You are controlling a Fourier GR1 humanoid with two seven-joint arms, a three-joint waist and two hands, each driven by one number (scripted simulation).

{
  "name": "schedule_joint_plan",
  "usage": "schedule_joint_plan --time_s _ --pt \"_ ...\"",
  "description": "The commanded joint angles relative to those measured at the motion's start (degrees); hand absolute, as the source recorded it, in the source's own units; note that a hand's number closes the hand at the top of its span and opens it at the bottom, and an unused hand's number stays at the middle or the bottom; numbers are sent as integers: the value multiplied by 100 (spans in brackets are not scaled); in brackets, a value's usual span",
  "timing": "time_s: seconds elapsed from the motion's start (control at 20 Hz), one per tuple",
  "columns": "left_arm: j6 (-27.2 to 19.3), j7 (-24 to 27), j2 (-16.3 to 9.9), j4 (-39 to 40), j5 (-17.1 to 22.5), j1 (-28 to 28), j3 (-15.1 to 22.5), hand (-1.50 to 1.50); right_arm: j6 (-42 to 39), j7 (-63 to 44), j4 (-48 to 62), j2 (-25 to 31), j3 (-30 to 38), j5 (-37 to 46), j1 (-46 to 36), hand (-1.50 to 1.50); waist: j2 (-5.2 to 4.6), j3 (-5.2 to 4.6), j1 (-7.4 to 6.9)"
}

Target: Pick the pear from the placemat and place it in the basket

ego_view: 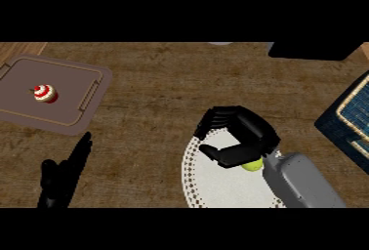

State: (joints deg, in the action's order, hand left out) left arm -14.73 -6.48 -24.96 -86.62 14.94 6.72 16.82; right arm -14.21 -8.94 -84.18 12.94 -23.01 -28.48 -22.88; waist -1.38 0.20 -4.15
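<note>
Head view: right hand (241, 136) curled above green pear (252, 165), over white lace-edged placemat (216, 188). Basket (351, 119), blue w/ tan rim, at right edge, well apart. Left hand (69, 171) rests lower left, fingers straight. Brown tray (79, 114) w/ cupcake (45, 93) upper left.

Pear (252, 165): only a small yellow-green patch shows, under the curled fingers (232, 117) and thumb of the right hand (241, 134); the rest is hidden, shape not readable.

Placemat (216, 188): part covered by hand and forearm, near side cut by the lower edge.

Basket (353, 119), well right of the fingers: cut by the right edge, interior not visible.

Dark object (314, 50) beyond the fingers: cut by the upper edge, identity unclear.

Left hand (61, 178): lower part cut off.
</note>
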Motion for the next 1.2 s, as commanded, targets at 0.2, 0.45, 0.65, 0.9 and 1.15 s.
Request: schedule_joint_plan --time_s 0.2,0.45,0.65,0.9,1.15 --pt "100 -499 255 514 222 93 93 0 501 -1320 473 -178 -832 1411 -1642 -150 125 -41 288" --pt "140 -665 95 386 295 -36 -86 0 -255 -2108 675 888 -758 2082 -3059 -150 128 -44 294" --pt "243 -609 102 396 324 44 -90 0 -1625 -2043 1276 1581 -477 1820 -3938 -150 87 -37 213" --pt "240 -498 267 619 168 -12 43 0 -3329 -1838 2335 2065 -339 1424 -4698 -150 24 -38 171" --pt "324 -715 89 406 321 -94 -198 0 -4908 -1900 3080 2232 -501 1185 -5186 -150 66 -30 198"
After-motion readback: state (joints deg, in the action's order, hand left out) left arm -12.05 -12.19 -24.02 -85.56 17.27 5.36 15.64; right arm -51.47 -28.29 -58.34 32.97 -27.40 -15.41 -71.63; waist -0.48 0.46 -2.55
